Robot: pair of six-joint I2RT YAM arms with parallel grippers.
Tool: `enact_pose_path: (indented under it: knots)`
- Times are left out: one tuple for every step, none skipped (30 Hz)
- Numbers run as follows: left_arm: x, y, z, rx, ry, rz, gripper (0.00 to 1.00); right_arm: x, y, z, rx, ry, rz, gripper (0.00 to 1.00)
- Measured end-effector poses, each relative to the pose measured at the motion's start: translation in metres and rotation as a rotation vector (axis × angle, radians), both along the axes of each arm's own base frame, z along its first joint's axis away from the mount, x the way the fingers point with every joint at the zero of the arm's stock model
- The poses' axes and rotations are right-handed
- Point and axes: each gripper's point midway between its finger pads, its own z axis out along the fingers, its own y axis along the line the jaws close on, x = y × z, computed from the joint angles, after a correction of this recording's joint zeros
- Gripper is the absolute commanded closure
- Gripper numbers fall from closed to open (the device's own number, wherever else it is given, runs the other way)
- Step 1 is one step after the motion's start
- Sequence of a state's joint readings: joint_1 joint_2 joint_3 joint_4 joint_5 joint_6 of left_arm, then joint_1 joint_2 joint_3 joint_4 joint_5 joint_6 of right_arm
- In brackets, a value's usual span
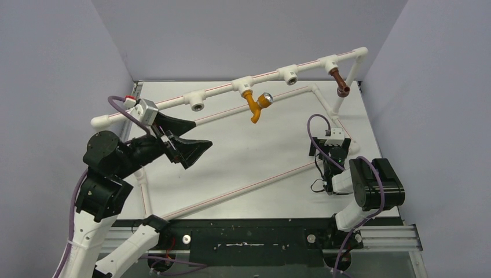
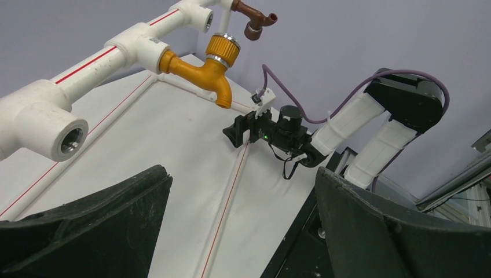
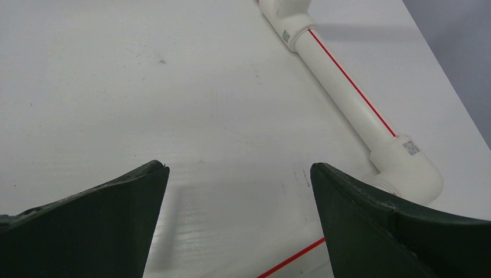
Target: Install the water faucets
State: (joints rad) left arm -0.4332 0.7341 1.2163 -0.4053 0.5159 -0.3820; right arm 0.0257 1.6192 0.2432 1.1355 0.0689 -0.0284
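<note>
The orange-yellow faucet [image 1: 255, 105] with a round silver end hangs from a white tee socket [image 1: 243, 87] on the raised pipe rail. It also shows in the left wrist view [image 2: 202, 66]. The dark reddish-brown faucet [image 1: 341, 81] hangs from the tee near the rail's right end, and also shows in the left wrist view [image 2: 255, 17]. My left gripper [image 1: 200, 134] is open and empty, held in the air left of the orange faucet and apart from it [image 2: 243, 174]. My right gripper [image 1: 328, 152] is open and empty, pointing forward just above the table [image 3: 238, 168].
Two tee sockets [image 1: 198, 103] [image 1: 289, 75] on the rail stand empty; one is close in the left wrist view [image 2: 63, 136]. The white pipe frame [image 1: 243, 194] with red stripes runs across the table. A pipe and elbow [image 3: 408, 168] lie right of my right gripper.
</note>
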Motion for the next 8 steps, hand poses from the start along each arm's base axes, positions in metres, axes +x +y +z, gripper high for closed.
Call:
enact_pose_path:
  knots:
    - [-0.0021, 0.0006, 0.0015, -0.004, -0.003, -0.002, 0.06, -0.0001, 0.0001, -0.0004, 0.000, 0.002, 0.001, 0.00]
    - [-0.0040, 0.0009, 0.0030, -0.007, -0.007, -0.005, 0.06, -0.0003, 0.0004, -0.0008, 0.002, 0.003, 0.002, 0.00]
    - [-0.0051, 0.0011, 0.0046, -0.010, -0.010, -0.007, 0.06, -0.0003, 0.0007, -0.0011, 0.004, 0.004, 0.004, 0.00]
    - [-0.0060, 0.0011, 0.0058, -0.012, -0.012, -0.009, 0.06, -0.0005, 0.0009, -0.0015, 0.005, 0.006, 0.004, 0.00]
    - [-0.0067, 0.0011, 0.0069, -0.013, -0.014, -0.011, 0.06, -0.0005, 0.0011, -0.0019, 0.006, 0.007, 0.005, 0.00]
    - [-0.0072, 0.0010, 0.0074, -0.013, -0.014, -0.013, 0.06, -0.0005, 0.0011, -0.0028, 0.009, 0.012, 0.006, 0.00]
    - [-0.0074, 0.0008, 0.0075, -0.014, -0.014, -0.015, 0.06, 0.0002, 0.0010, -0.0030, 0.011, 0.014, 0.009, 0.00]
    - [-0.0079, 0.0006, 0.0075, -0.013, -0.014, -0.017, 0.06, 0.0011, 0.0002, -0.0030, 0.014, 0.016, 0.009, 0.00]
